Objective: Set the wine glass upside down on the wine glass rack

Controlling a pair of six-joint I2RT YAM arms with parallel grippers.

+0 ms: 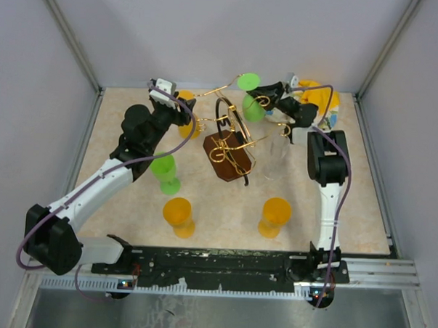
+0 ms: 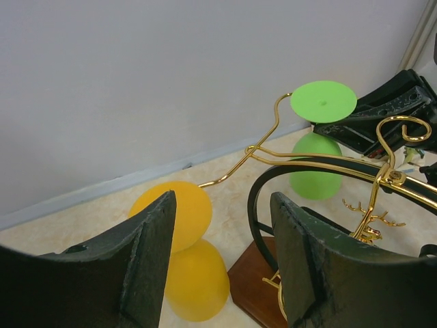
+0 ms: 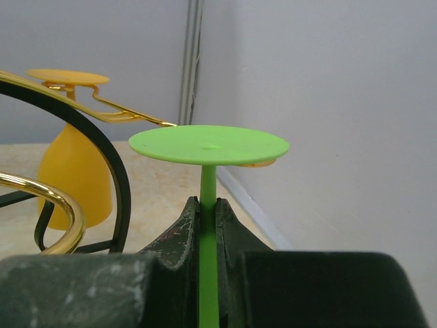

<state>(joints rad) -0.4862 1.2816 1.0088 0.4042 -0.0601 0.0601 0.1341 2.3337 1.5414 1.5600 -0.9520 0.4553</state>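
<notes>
Both beside the wine glass rack [image 1: 217, 164] — your right jaws clench the inverted wine glass [image 1: 249, 82] by its stem, left jaws released.

We've got the gold wire rack on its dark brown wooden base [image 1: 230, 153] blocking the middle of the counter [image 1: 224, 222], curled arms spreading both ways. A yellow plastic wine glass [image 2: 196, 287] hangs on the left arm, right ahead of the parted jaws of the left gripper [image 2: 222, 205]; the grey back wall [image 2: 136, 82] sits close behind. Up front, bare counter runs between the near-left yellow glass [image 1: 179, 215] and the near-right yellow glass [image 1: 275, 216].
</notes>
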